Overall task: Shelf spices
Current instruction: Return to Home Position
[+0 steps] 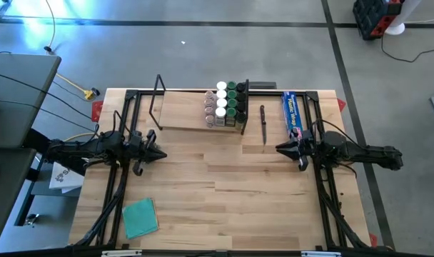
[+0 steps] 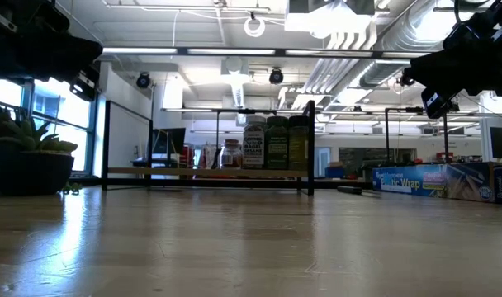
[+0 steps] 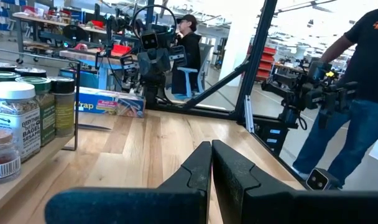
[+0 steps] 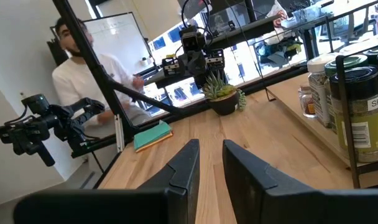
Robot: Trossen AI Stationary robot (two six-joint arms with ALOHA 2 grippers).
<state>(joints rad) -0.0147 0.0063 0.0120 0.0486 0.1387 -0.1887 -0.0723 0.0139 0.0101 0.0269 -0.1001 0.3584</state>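
High view: spice jars (image 1: 225,105) all on the shelf (image 1: 181,114), job looks done; my left fingers (image 3: 195,171) closed, right fingers (image 4: 183,165) slightly parted, both well apart from them.

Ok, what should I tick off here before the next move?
1. The left tool is empty, fingers together: ok.
2. The right tool is empty, fingers slightly apart: ok.
3. The small clear spice jars stand upright in rows on the light-wood wire-framed shelf: ok.
4. Both tools are apart from the shelf: ok.
5. No jar lies loose on the wooden tabletop: ok.
6. Every label faces front: cannot tell.
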